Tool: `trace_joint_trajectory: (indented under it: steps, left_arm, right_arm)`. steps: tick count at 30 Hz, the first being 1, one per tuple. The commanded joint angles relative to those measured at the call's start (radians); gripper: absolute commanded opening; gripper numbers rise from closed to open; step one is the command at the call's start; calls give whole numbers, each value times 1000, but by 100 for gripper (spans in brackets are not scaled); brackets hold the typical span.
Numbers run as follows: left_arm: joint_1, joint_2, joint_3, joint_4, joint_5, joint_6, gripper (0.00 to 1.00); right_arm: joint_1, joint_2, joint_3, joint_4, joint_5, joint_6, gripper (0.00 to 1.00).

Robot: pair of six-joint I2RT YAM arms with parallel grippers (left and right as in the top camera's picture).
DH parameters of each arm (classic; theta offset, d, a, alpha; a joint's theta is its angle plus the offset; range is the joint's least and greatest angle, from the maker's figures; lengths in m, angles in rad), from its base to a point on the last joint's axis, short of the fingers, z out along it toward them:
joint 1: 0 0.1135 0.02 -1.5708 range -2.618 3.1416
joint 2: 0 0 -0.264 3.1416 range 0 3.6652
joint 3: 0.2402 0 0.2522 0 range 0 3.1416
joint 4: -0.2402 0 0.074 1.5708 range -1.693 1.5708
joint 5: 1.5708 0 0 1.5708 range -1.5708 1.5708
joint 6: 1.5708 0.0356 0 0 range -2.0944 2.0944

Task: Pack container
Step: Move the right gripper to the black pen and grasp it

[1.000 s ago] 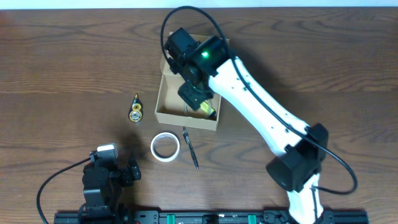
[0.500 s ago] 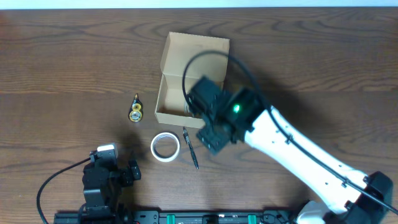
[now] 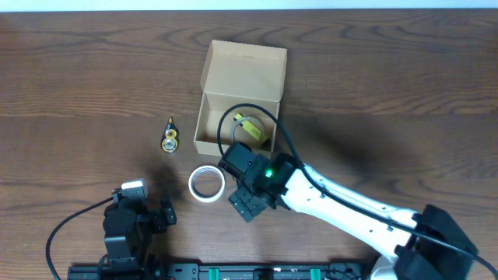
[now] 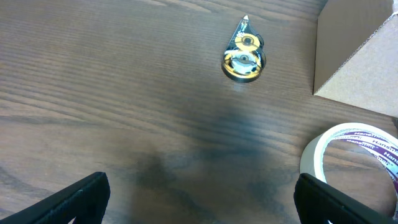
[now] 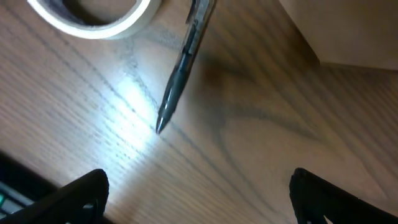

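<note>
The container (image 3: pixel 204 128), a tan cardboard box with its flap lid (image 3: pixel 245 70) open toward the back, stands at mid table with a yellow item (image 3: pixel 254 129) inside. Its corner shows in the left wrist view (image 4: pixel 354 62) and the right wrist view (image 5: pixel 348 31). My right gripper (image 3: pixel 247 204) is open and empty, just in front of the box, above a black pen (image 5: pixel 180 74). A white tape roll (image 3: pixel 207 183) lies left of it and also shows in the right wrist view (image 5: pixel 93 15). My left gripper (image 3: pixel 148 218) is open and empty near the front edge.
A small yellow-and-black correction tape dispenser (image 3: pixel 169 140) lies left of the box and shows in the left wrist view (image 4: pixel 244 53). The tape roll shows at the right edge of the left wrist view (image 4: pixel 354 155). A black rail (image 3: pixel 233 272) runs along the table's front edge.
My right arm has pulled back out of the box toward the front and now hovers over the pen beside the tape roll. The yellow item now lies uncovered in the box. The left arm has not moved.
</note>
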Motion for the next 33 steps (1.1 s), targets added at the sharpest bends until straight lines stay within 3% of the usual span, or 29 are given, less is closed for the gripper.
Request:
trace_joint_trajectory:
  steps: [1, 10, 21, 33]
  left_arm:
    - [-4, -4, -17, -7, -4, 11, 96]
    - [-4, -4, -17, -7, -4, 11, 95]
    - [-4, -4, -17, -7, -4, 11, 95]
    - [-4, -4, -17, -7, -4, 11, 95]
  right_arm:
    - [10, 55, -8, 24, -10, 18, 95]
    - [10, 178, -8, 112, -20, 18, 91]
    - [10, 185, -8, 210, -19, 14, 75]
    - [10, 224, -8, 233, -4, 6, 70]
